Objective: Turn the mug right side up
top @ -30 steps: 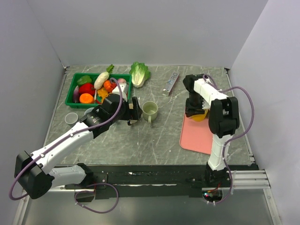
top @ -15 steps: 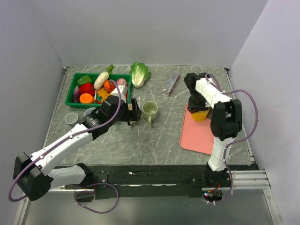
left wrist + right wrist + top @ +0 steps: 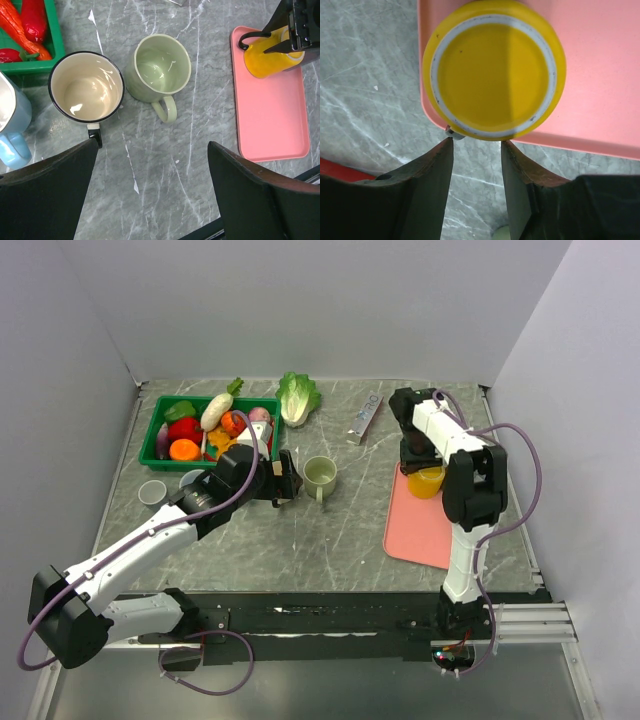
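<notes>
Mug (image 3: 494, 70) base-up on pink tray (image 3: 600, 75); right jaws apart beside it.

**1 marble table, 8 things on it**

The grey veined table (image 3: 340, 530) carries a green crate (image 3: 160, 415), cabbage (image 3: 297, 397), silver packet (image 3: 366, 417), pink tray (image 3: 420, 530), small grey cup (image 3: 152, 491), and 3 upright mugs: green mug (image 3: 320, 476), cream mug (image 3: 86, 93), blue mug (image 3: 10, 125).

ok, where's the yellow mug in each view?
Top external: yellow mug right of centre, at the far end of the pink tray.
Left wrist: top right corner, at the top of the tray.
Right wrist: upper centre, filling much of the frame.
Shared landmark: the pink tray, under the mug in all three.
</notes>
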Tool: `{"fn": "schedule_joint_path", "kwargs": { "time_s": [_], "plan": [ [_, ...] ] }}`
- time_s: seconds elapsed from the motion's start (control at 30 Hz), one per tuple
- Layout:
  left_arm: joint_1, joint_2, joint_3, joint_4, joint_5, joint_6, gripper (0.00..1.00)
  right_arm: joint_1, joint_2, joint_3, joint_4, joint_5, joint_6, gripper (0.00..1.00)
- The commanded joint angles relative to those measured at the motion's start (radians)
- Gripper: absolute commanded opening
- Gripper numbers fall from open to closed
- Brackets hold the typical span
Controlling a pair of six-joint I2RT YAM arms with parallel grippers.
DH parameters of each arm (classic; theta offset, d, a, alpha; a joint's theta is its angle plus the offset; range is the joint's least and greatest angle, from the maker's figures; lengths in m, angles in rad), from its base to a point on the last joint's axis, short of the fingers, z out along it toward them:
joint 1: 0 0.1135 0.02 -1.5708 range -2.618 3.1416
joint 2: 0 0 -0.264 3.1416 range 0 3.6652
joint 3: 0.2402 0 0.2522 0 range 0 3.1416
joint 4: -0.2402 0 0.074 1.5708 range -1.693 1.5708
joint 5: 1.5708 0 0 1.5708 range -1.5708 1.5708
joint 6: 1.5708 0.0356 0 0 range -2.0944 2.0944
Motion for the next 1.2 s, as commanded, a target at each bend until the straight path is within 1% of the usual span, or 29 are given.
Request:
{"fn": "schedule_joint_path", "kwargs": {
  "time_s": [0.0,0.2,0.33,0.4,0.47,0.5,0.53,0.6,0.73,0.77,0.87,1.0,1.1,1.17],
  "plan": [
    [0.004,-0.022,0.002,0.025,-0.003,-0.005,0.96,-0.001,0.008,-0.009,-0.02,0.035,0.012,0.5],
    [0.007,-0.014,0.004,0.027,-0.001,-0.002,0.96,-0.004,0.061,0.045,-0.106,0.014,0.046,0.52],
    [0.012,-0.013,0.002,0.024,0.002,-0.004,0.96,-0.004,0.068,0.028,-0.089,-0.018,0.047,0.49],
    [0.013,-0.013,-0.003,0.023,0.005,-0.004,0.96,-0.006,0.068,0.011,-0.081,-0.025,0.046,0.43],
    [0.016,-0.016,-0.006,0.025,0.005,-0.005,0.96,-0.006,0.069,0.003,-0.08,-0.026,0.043,0.36],
    [0.015,-0.016,-0.007,0.025,0.007,-0.007,0.96,-0.006,0.069,0.0,-0.08,-0.025,0.041,0.29],
    [0.016,-0.016,-0.007,0.027,0.008,-0.005,0.96,-0.006,0.071,0.002,-0.081,-0.023,0.039,0.26],
    [0.018,-0.013,-0.01,0.028,0.01,-0.005,0.96,-0.004,0.071,0.002,-0.081,-0.017,0.033,0.23],
    [0.021,-0.013,-0.01,0.03,0.014,-0.005,0.96,-0.006,0.074,0.009,-0.083,-0.005,0.01,0.21],
    [0.021,-0.011,-0.012,0.03,0.014,-0.005,0.96,-0.004,0.074,0.009,-0.081,0.003,0.006,0.18],
    [0.024,-0.014,-0.013,0.03,0.014,-0.005,0.96,-0.004,0.075,0.009,-0.077,0.014,-0.023,0.0],
    [0.026,-0.019,-0.018,0.033,0.02,-0.008,0.96,-0.001,0.066,-0.012,-0.057,0.029,-0.062,0.0],
    [0.026,-0.022,-0.016,0.036,0.028,-0.01,0.96,-0.001,0.042,-0.052,0.034,0.009,-0.196,0.0],
    [0.027,-0.023,-0.012,0.033,0.027,-0.01,0.96,0.009,0.002,-0.082,0.055,0.018,-0.221,0.0]
  ]
}}
